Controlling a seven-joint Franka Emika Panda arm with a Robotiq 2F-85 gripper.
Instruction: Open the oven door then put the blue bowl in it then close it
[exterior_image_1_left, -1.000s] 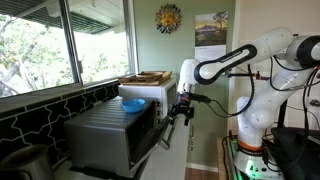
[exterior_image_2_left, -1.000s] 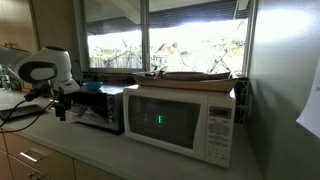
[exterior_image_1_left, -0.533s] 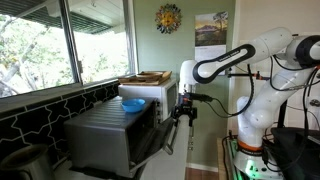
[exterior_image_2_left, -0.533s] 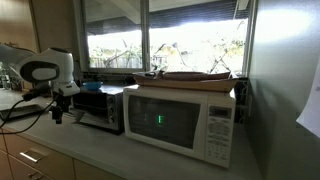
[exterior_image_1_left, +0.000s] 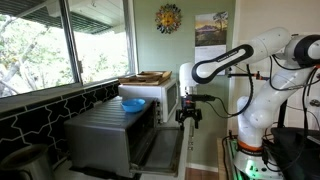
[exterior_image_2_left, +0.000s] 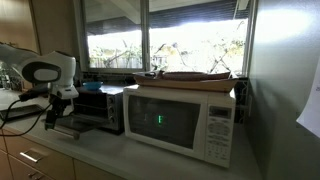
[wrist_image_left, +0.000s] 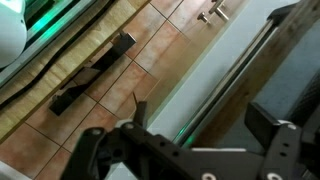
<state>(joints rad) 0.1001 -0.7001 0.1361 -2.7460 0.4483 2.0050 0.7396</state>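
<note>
- Oven door (exterior_image_1_left: 165, 150): swung down, leaving the oven (exterior_image_1_left: 100, 130) open for loading.
- Blue bowl (exterior_image_1_left: 132, 104): on the oven's top, near its front edge, not yet loaded.
- End effector (exterior_image_1_left: 188, 118): wide, empty, still at the door's edge.

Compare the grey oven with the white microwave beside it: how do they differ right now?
The oven is silver-grey with a ribbed top; the microwave is white and smooth-faced. The oven door hangs down open; the microwave's door is shut. The blue bowl sits on the oven; a flat brown tray lies on the microwave. Both are boxy and stand side by side by the window.
</note>
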